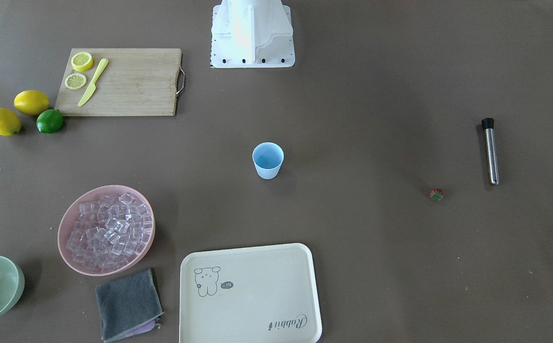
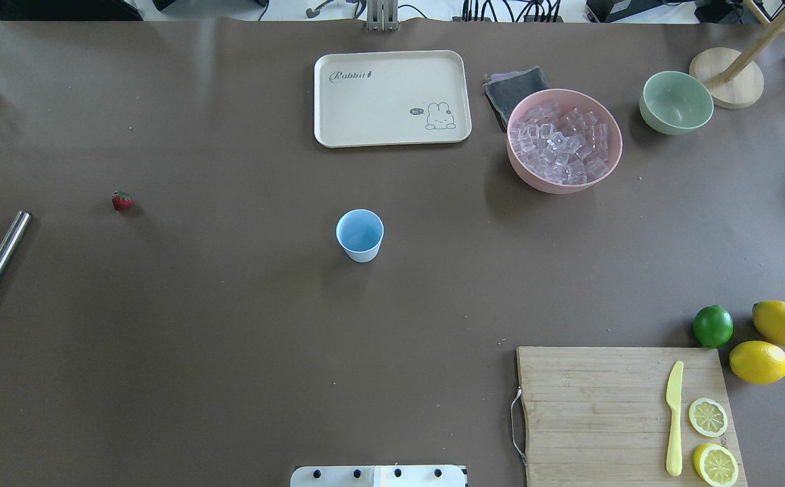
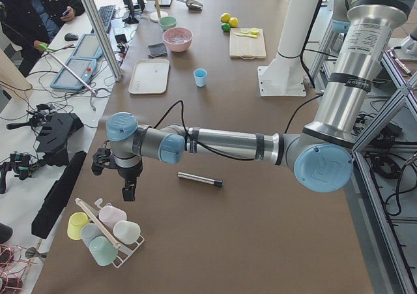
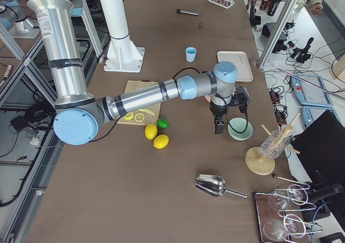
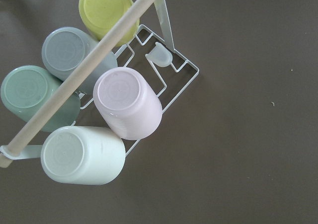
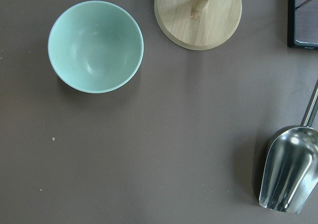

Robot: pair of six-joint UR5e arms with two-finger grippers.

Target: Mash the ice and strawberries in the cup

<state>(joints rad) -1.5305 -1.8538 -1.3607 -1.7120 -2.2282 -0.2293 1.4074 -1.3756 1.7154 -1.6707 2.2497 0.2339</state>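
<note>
Across the side views, the left gripper (image 3: 129,191) is hanging over a wire cup rack (image 3: 107,232) at lower left, and the right gripper (image 4: 219,125) is hanging near a pale green bowl (image 4: 240,130). Whether either is parted cannot be told, but both are gripping nothing. Overhead, at upper centre, a cream rectangular tray (image 2: 378,101) is showing "Rabbit". Right of it, a pink round bowl (image 2: 561,186) is holding the clear glassy ice cubes (image 2: 561,142). At centre, the pale blue plastic cup (image 2: 360,235) is standing upright. At far left, the tiny red strawberry (image 2: 121,200) is lying well apart. Likely risks: the light cup tipping under mashing, and the berry rolling out of a grip.
</note>
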